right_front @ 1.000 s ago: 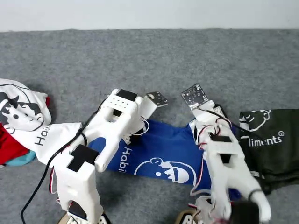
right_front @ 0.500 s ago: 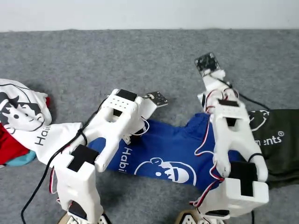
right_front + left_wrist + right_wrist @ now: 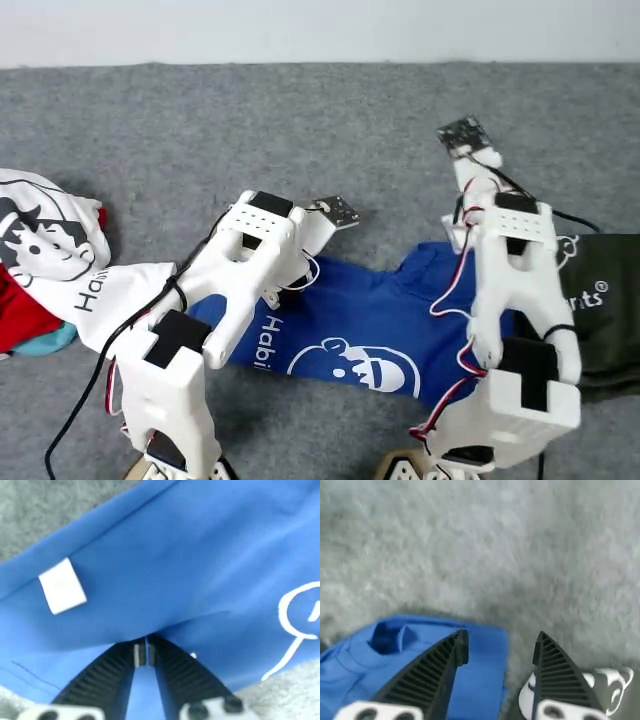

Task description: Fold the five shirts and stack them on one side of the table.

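High view: looks mid-fold on the blue shirt [image 3: 350,330], left gripper [image 3: 142,649] clamped on its cloth, right gripper [image 3: 501,642] agape and empty over a corner; probably calls for pinching there.

A grey felt-like table surface [image 3: 300,130] runs back to a pale wall [image 3: 300,30]

Smooth matt cloth, blue shirt [image 3: 350,320]; rough, fuzzy grey covering, table [image 3: 300,130]; ribbed black plastic, left gripper [image 3: 142,652] and right gripper [image 3: 501,642]; matt white plastic, arms [image 3: 250,270].
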Controlling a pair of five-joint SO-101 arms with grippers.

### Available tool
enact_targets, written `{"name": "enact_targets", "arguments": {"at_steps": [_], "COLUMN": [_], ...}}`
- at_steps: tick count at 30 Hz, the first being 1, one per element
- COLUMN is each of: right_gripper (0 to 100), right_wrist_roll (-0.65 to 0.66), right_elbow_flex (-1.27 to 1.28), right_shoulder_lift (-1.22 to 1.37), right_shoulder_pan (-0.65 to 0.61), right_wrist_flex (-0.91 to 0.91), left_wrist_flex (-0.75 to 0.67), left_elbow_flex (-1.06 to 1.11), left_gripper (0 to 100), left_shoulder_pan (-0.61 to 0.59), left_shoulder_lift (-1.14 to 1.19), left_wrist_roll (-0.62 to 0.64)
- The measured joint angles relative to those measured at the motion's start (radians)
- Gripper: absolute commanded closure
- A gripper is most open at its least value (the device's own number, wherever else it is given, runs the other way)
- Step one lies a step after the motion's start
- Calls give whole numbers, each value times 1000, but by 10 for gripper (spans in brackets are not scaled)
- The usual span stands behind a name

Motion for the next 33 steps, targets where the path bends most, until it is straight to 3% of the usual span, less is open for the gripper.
{"name": "enact_targets", "arguments": {"at_steps": [12,18,21,25,33], "right_gripper": [786,789,846,994,988], "right_wrist_roll": [72,106,107,132,141], "right_elbow_flex": [104,216,233,216,176], "right_shoulder_lift": [0,0,15,69,77], "right_shoulder_pan": [63,63,63,58,57], "right_wrist_flex": [23,-141,-195,-226,-233], "left_wrist_flex": [0,0,0,0,0], "left_elbow_flex": [0,0,0,0,0], "left_gripper": [987,987,987,987,987], "left_shoulder_pan": [0,0,0,0,0], "left_shoulder_lift": [0,0,0,0,0], "left_wrist_roll": [0,0,0,0,0]}}
